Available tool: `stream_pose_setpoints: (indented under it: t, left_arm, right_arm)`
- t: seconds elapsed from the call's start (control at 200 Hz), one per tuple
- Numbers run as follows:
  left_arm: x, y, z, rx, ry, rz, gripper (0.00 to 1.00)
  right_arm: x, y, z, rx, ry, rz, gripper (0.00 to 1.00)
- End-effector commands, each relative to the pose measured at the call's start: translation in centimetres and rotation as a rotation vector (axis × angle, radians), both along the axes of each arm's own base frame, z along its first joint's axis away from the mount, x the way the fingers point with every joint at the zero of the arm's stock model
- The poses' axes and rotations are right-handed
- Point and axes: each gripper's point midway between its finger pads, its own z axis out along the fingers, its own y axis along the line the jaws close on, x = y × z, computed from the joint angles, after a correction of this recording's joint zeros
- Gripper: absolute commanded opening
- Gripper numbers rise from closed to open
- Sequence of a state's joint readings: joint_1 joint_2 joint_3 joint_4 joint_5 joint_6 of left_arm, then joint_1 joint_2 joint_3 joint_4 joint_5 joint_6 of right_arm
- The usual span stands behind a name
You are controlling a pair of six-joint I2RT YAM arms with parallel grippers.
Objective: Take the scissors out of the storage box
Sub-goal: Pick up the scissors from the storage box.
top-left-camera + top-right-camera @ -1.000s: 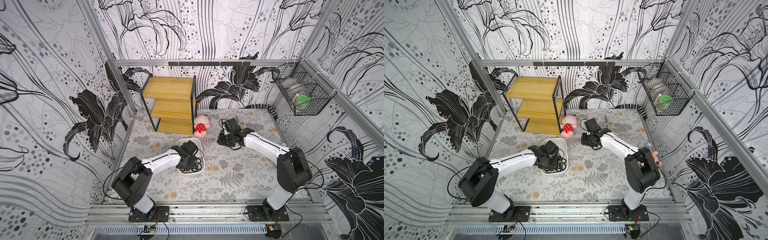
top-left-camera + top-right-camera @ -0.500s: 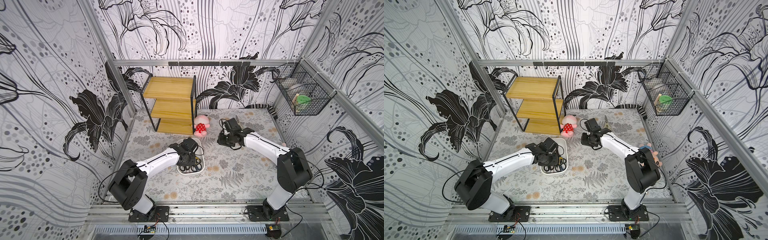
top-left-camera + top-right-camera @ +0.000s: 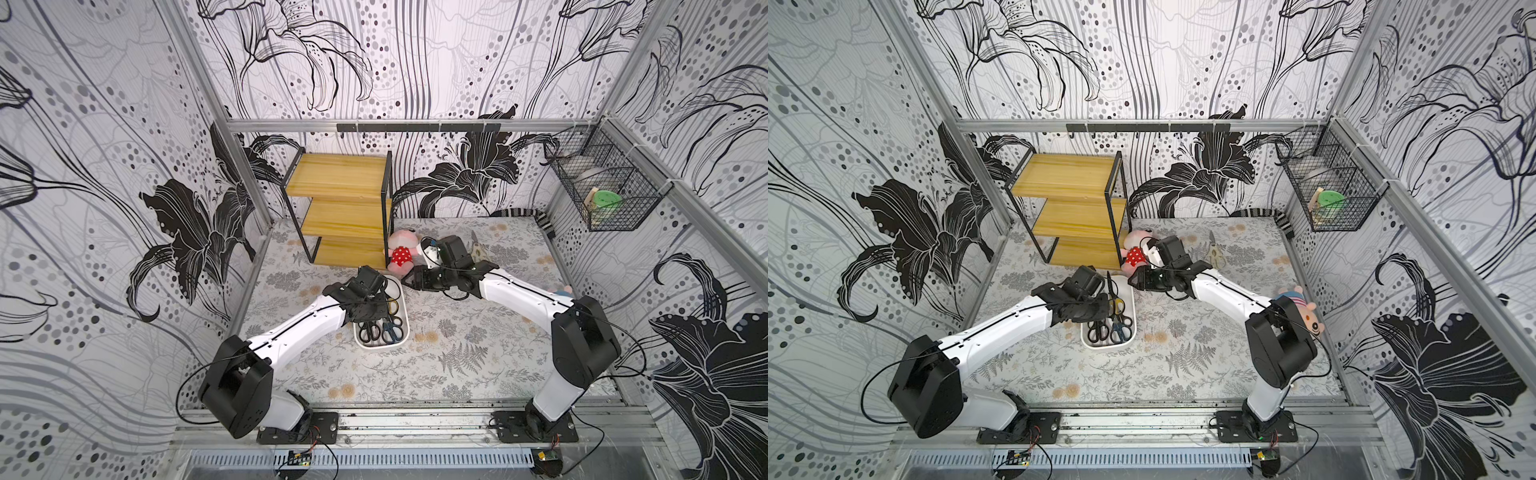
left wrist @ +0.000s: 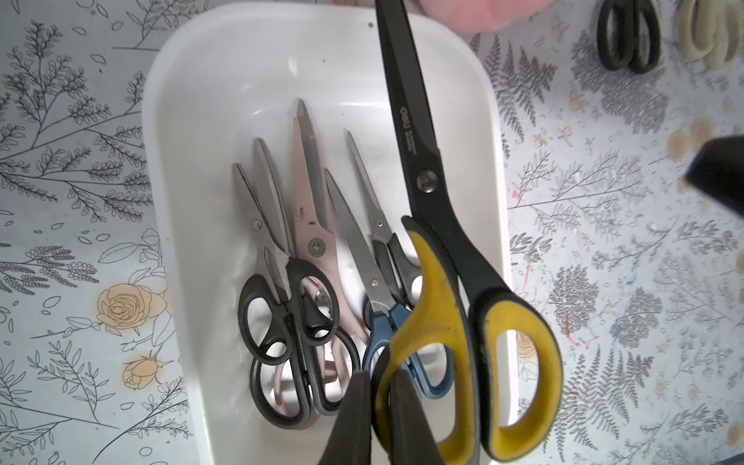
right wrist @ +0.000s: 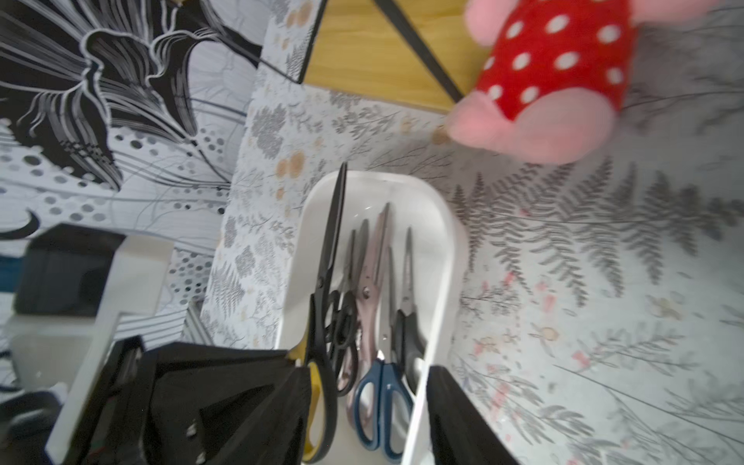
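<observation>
Pinching one yellow loop of the yellow-black scissors (image 4: 437,306), the left claw (image 4: 378,386) holds them raised and tilted over the storage box (image 4: 225,80), blade tip past its far rim. So narrow a grip could let them swivel or drop onto the other pairs (image 4: 314,245) inside. The right claw (image 3: 408,280), spread, hovers just beside; the arms might collide.

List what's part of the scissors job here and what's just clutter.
Job: storage box, yellow-black scissors held by left gripper, other pairs inside the box, cream pair and black pair out on the table.
Clutter: wooden shelf, dotted-dress plush, second plush, wire basket.
</observation>
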State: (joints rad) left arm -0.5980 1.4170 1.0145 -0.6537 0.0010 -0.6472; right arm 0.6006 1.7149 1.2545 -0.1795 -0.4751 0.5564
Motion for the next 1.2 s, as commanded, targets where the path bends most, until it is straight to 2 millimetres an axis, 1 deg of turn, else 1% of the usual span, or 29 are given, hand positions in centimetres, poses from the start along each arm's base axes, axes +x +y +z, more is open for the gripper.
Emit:
stream_pose_setpoints:
  t: [0.0,0.145,0.335,0.441,0.561,0.691,0.806,0.916,0.996,1.191]
  left_arm:
    - [1.5,-0.7,2.1,-0.075,-0.073,0.016,0.00]
    - [2.2,-0.9,2.8,-0.118,-0.095,0.027,0.00]
    - [2.6,-1.0,3.4,-0.142,-0.113,0.031,0.00]
    - [2.8,-1.1,3.7,-0.155,-0.125,0.035,0.00]
    - [3.0,-1.2,4.1,-0.169,-0.140,0.042,0.00]
    - [3.2,-1.4,4.1,-0.178,-0.142,0.041,0.00]
    - [3.2,-1.5,3.9,-0.178,-0.139,0.040,0.00]
    - [3.1,-1.4,3.6,-0.171,-0.130,0.039,0.00]
    - [3.1,-1.4,3.4,-0.166,-0.128,0.035,0.00]
    - [3.2,-1.5,3.4,-0.169,-0.131,0.039,0.00]
  right_arm:
    - [-0.6,1.3,0.0,0.059,-0.002,0.085,0.54]
    - [-1.2,1.3,-0.3,0.050,0.009,0.104,0.54]
    - [-1.6,1.4,-1.2,0.049,0.040,0.119,0.51]
    - [-1.7,1.7,-1.7,0.053,0.056,0.125,0.46]
    - [-1.8,2.1,-1.7,0.063,0.069,0.138,0.42]
    - [-1.9,2.3,-1.8,0.070,0.075,0.149,0.39]
    - [-1.9,2.3,-1.6,0.078,0.072,0.152,0.32]
    - [-2.2,2.6,-1.8,0.098,0.091,0.167,0.25]
    - [-2.3,2.7,-2.0,0.109,0.101,0.172,0.23]
    - [-2.6,2.7,-1.9,0.114,0.102,0.180,0.21]
